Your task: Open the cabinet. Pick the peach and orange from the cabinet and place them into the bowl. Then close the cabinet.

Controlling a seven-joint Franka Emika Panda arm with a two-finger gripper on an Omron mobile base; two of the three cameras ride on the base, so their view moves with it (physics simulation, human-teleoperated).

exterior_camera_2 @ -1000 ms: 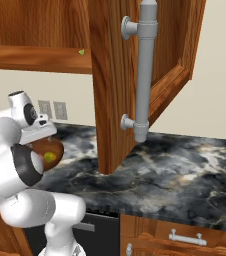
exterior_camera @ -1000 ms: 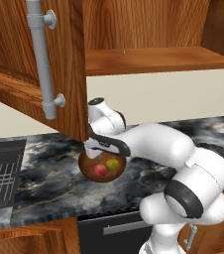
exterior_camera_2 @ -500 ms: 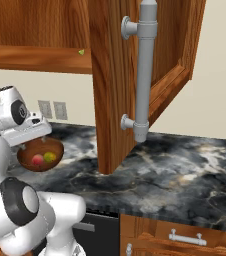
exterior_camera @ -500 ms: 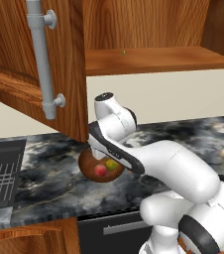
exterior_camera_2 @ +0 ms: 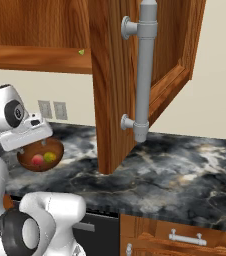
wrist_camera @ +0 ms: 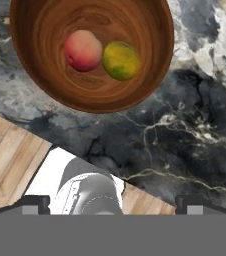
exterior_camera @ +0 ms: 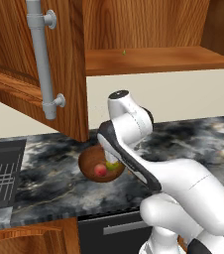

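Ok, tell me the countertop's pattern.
The stone countertop is dark grey-black marble with white veining, clearest in the hand view.

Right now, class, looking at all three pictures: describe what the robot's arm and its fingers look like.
The arm is glossy white, built of thick rounded segments with dark grey bands at the joints and a dark round cap on one joint. The hand is a white boxy block. The fingers are small, dark and square-tipped.

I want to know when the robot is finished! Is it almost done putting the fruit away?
Nearly! The peach and the orange already lie side by side in the bowl on the counter. The gripper is open and holds nothing, above the counter beside the bowl. One thing is left: both cabinet doors stand wide open, so the robot must swing them shut.
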